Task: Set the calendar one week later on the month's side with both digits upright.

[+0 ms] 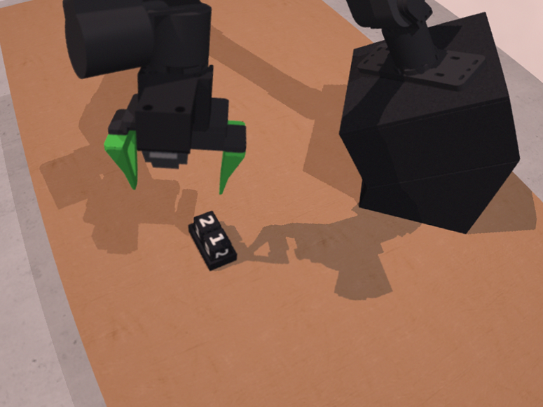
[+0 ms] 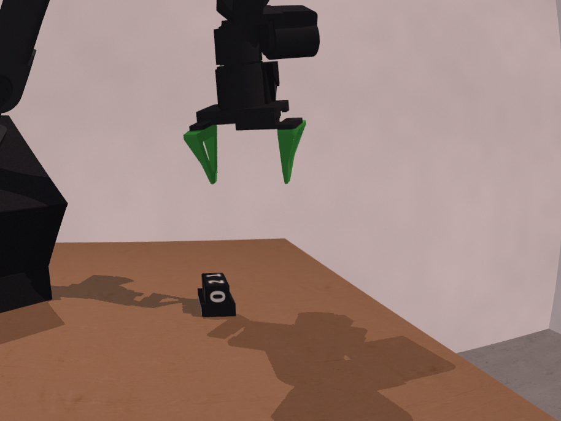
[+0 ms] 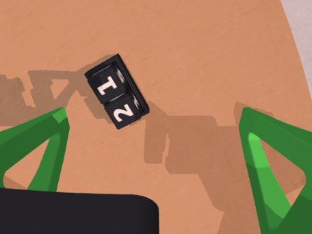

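The gripper (image 2: 248,181) hangs fully open and empty above the calendar (image 1: 212,242), perhaps nearer the desk's (image 1: 292,355) far edge

A small black calendar tray (image 1: 212,264) sits flat on the brown wooden surface (image 1: 292,355), near its middle and well away from every edge. In the tray stand two black number cubes side by side, touching: one topped with a 2 (image 1: 206,222), the other topped with a 1 (image 1: 216,238). The arm's large black base block (image 1: 427,139) stands toward a far corner of the surface. The end effector (image 2: 249,181) hangs spread wide, high above the surface, apart from the tray.
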Robot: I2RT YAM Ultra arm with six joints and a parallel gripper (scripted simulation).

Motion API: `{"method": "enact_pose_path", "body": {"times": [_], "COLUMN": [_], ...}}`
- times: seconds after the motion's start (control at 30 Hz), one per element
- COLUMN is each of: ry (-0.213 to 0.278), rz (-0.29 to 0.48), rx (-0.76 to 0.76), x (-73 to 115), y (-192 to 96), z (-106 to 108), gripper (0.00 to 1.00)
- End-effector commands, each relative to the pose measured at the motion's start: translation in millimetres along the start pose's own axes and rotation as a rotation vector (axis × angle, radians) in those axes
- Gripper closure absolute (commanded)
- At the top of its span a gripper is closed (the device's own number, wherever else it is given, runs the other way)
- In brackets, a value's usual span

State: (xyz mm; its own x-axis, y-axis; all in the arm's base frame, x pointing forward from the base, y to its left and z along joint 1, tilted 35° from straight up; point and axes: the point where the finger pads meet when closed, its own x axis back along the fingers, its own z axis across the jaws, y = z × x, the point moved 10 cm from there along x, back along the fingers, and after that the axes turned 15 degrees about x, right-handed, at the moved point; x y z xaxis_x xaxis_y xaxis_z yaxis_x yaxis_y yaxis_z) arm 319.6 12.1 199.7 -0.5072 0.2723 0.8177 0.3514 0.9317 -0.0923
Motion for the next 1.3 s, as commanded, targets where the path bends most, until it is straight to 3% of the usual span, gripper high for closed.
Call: {"method": "enact_pose_path", "body": {"times": [0.0, 0.37, 0.93, 1.0, 1.1, 1.17, 1.27], "ry": [0.029, 0.136, 0.125, 0.156, 0.158, 0.158, 0.157], "rz": [0.055, 0.2, 0.196, 0.209, 0.208, 0.208, 0.207], "rx": [0.129, 0.477, 0.493, 0.49, 0.488, 0.488, 0.488], "x": [3.9, -1.3, 4.9, -12.9, -41.6, -41.6, -61.7], "y": [5.7, 23.5, 23.7, 20.0, 13.7, 13.7, 7.9], "z": [6.5, 39.6, 39.5, 45.6, 47.5, 47.5, 50.2], "gripper": [0.0, 0.0, 0.0, 0.0, 0.0, 0.0, 0.0]}}
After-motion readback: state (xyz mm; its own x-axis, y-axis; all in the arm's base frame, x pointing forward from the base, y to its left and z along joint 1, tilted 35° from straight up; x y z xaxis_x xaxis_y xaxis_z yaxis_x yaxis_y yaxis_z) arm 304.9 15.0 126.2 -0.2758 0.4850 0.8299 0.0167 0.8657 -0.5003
